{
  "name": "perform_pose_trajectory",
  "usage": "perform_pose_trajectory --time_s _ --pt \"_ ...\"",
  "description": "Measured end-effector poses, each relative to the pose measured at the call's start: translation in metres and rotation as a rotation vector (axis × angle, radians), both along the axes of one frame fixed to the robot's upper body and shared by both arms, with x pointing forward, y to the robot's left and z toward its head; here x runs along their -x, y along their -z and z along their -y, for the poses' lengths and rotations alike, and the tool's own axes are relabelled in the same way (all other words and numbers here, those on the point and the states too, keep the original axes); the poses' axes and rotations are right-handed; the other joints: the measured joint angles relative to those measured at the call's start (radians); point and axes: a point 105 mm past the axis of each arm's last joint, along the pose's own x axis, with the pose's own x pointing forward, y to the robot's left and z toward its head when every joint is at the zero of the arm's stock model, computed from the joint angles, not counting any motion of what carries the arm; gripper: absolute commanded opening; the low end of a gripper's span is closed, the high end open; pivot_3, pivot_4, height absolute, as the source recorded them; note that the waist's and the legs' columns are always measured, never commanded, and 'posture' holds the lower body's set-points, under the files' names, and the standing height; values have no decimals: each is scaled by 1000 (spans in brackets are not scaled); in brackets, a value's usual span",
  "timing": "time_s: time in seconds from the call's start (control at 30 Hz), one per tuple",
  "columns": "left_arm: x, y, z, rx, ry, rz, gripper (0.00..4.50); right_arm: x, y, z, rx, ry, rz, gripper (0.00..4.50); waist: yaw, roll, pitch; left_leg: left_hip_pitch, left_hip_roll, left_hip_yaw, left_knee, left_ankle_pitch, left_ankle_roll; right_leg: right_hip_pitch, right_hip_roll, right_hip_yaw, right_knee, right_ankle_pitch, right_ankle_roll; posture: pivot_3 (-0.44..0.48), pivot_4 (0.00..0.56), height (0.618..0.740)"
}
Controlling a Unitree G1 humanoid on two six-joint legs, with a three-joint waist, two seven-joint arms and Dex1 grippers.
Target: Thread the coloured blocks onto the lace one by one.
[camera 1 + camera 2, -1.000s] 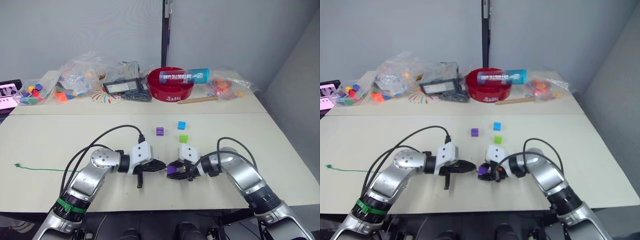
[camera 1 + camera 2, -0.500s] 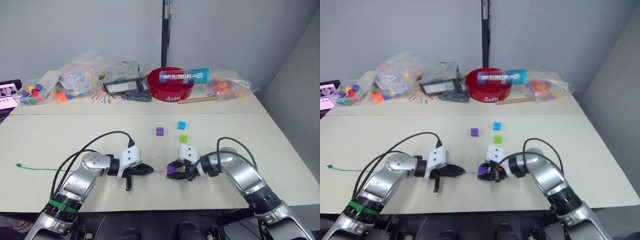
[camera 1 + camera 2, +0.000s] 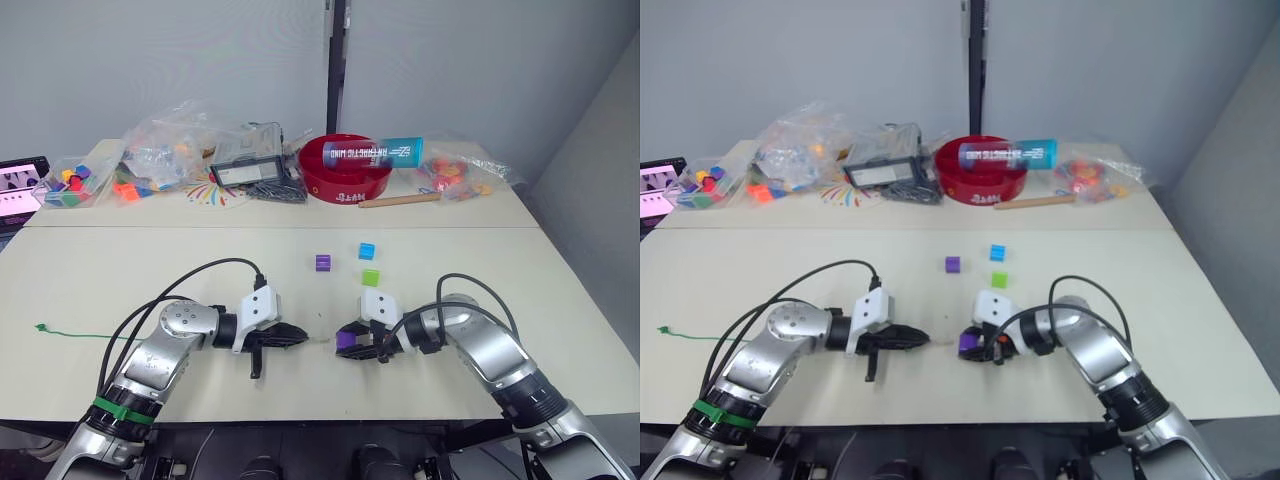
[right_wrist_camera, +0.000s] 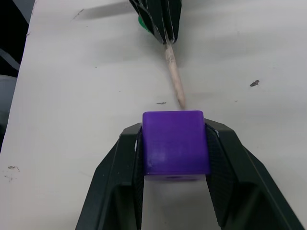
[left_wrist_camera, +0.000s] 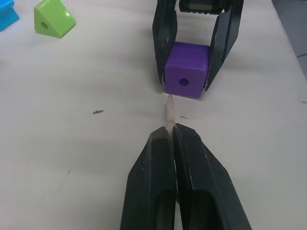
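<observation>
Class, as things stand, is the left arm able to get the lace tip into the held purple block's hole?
Probably yes: the tip sits just before the purple block, slightly off its hole, nothing between.

Your black right gripper (image 4: 175, 143) grips a purple block (image 4: 175, 143); the lace (image 5: 169, 111) tip is pale tan.

Evenly and brightly lit, seemingly from overhead, with soft short shadows on the pale tabletop (image 3: 120, 270), no glare, head views sharp, near fingers (image 5: 158, 191) in the wrist views slightly soft.
</observation>
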Motion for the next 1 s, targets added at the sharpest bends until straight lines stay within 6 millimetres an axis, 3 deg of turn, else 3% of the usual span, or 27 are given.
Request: perform_pose_trajectory --time_s 0.43,1.0 --pt "3 -11 1 26 19 15 0 0 0 0 1 -1 0 1199 0 0 0 0 0 0 0 0 0 0 0 0 0 0 0 0 150 731" --pt "7 3 12 10 28 -5 0 1 0 -1 8 3 7 1199 0 0 0 0 0 0 0 0 0 0 0 0 0 0 0 0 150 731"
